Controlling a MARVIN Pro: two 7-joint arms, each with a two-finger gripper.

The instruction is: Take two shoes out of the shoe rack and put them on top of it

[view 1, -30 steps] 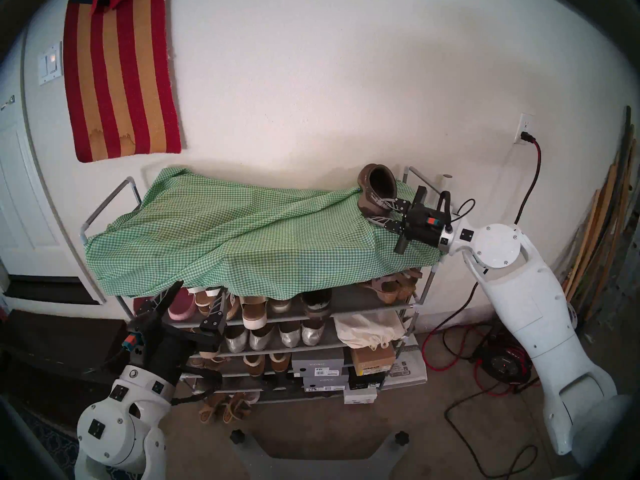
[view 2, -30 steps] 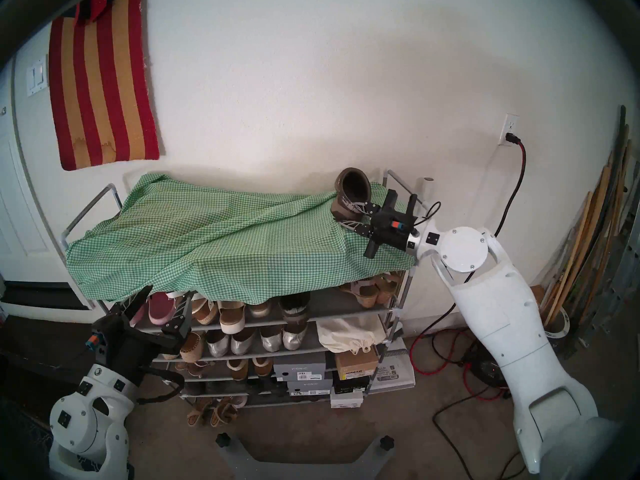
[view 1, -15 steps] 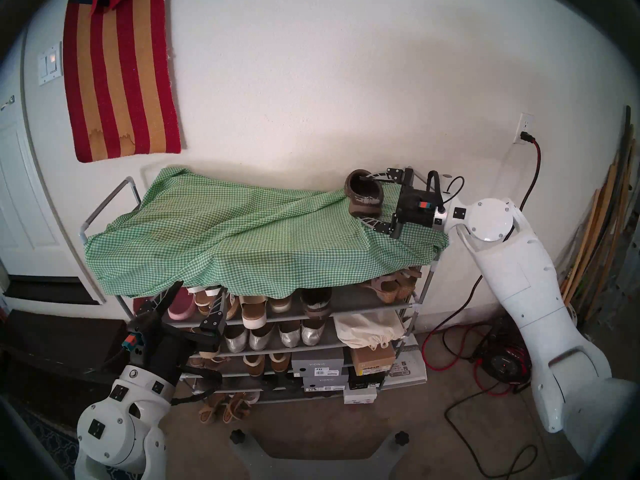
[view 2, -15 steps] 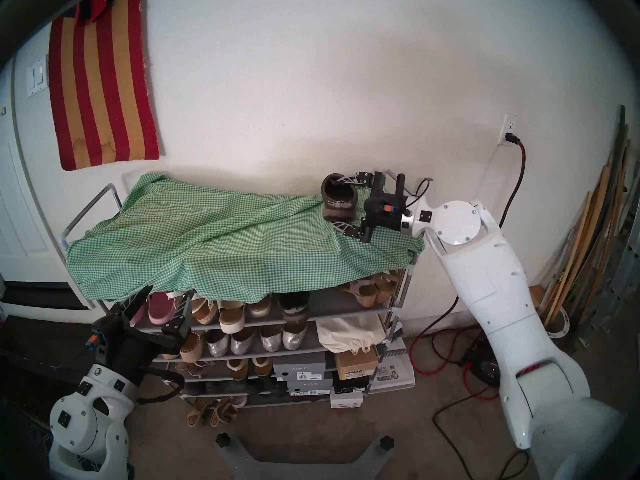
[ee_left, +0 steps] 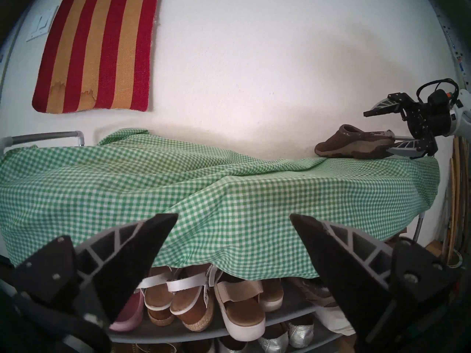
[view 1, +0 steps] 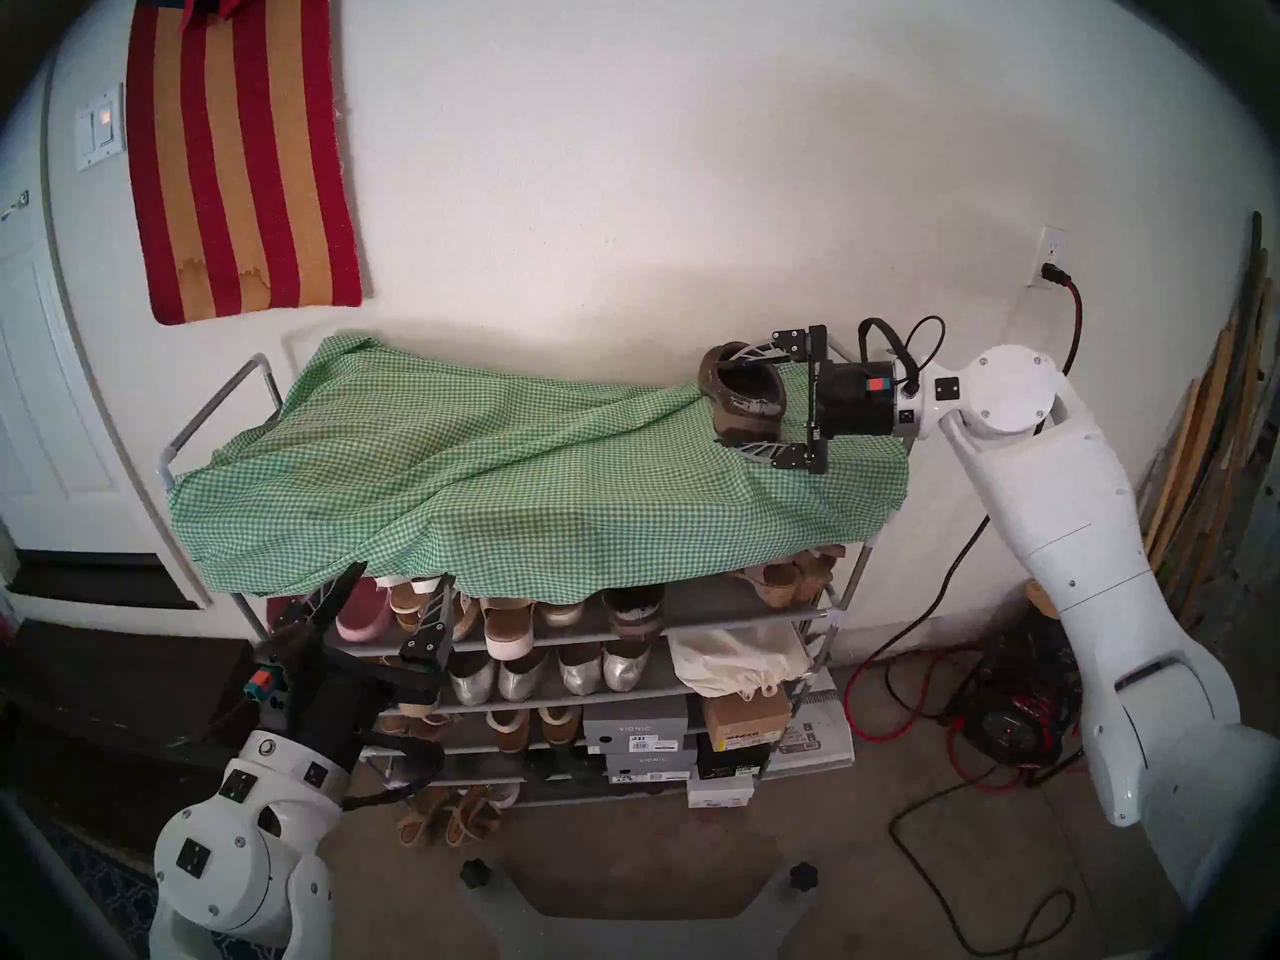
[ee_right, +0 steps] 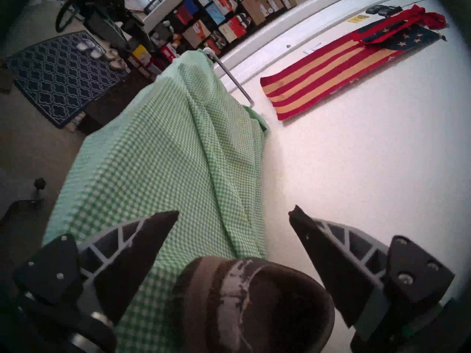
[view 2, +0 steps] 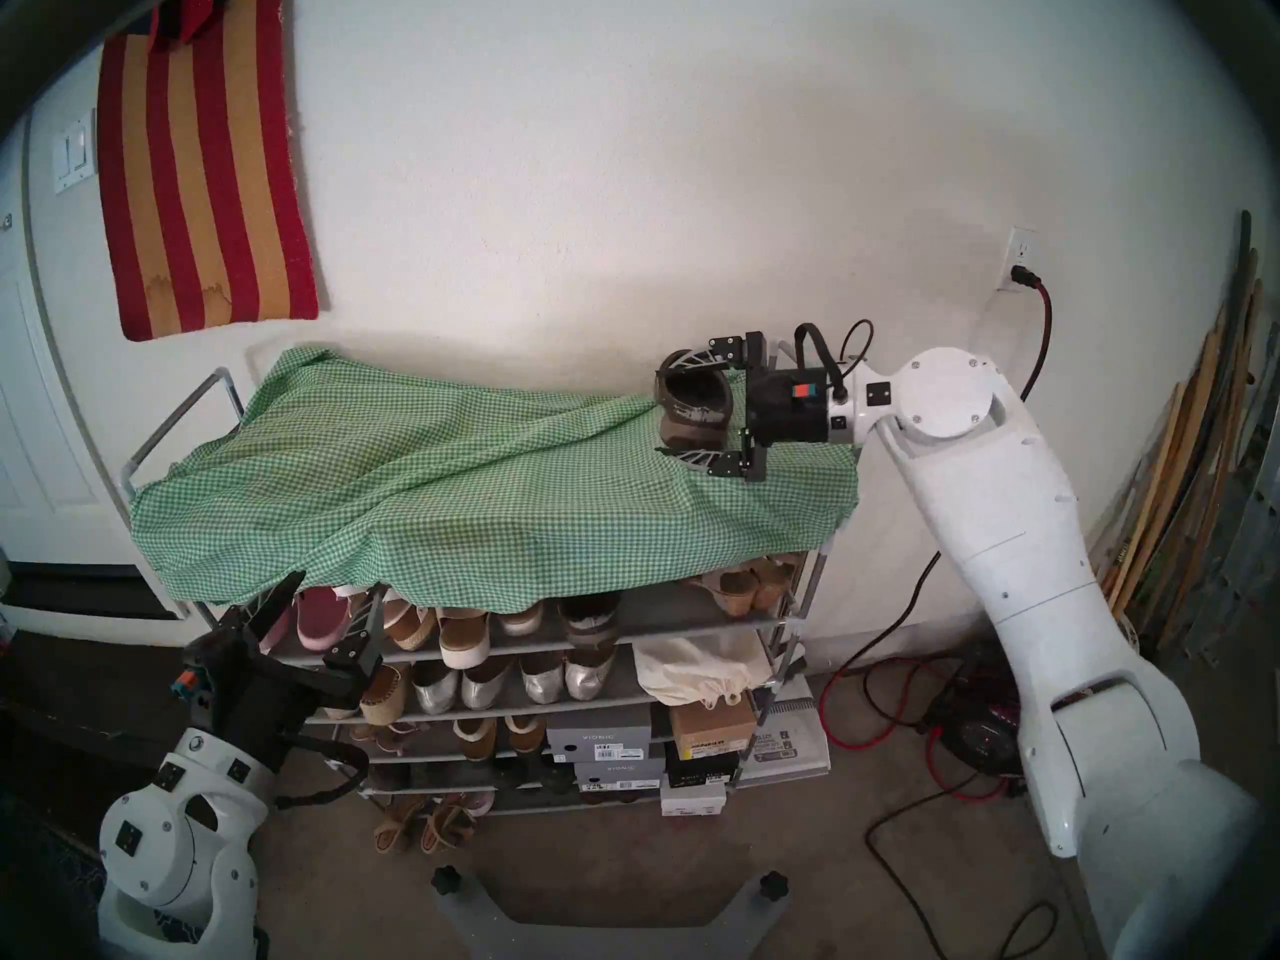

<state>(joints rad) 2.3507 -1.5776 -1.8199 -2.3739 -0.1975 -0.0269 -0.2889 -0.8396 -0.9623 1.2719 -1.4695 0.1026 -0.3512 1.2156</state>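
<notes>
One dark brown clog (view 1: pixel 744 397) (ee_left: pixel 354 146) rests flat on the green gingham cloth (view 1: pixel 485 467) at the right end of the shoe rack's (view 1: pixel 215 397) top. My right gripper (view 1: pixel 724 404) (ee_right: pixel 234 212) is open, one finger on each side of the clog's scuffed heel (ee_right: pixel 254 306), with gaps showing. A second dark brown shoe (view 1: pixel 632 609) with a whitish heel stands on the upper shelf, half under the cloth's hem. My left gripper (view 1: pixel 405 574) (ee_left: pixel 234 215) hangs open and empty before that shelf's left part.
Pink slip-ons (view 1: pixel 363 616), sandals (ee_left: pixel 242 309) and silver flats (view 1: pixel 526 678) fill the shelves, with shoe boxes (view 1: pixel 637 723) and a cloth bag (view 1: pixel 734 661) lower right. The wall is close behind the rack. Cables (view 1: pixel 900 695) lie on the floor at right.
My right gripper opened and let go of the clog, which dropped from tilted to flat on the cloth. The right wrist turned and rose slightly. The left arm stayed still.
</notes>
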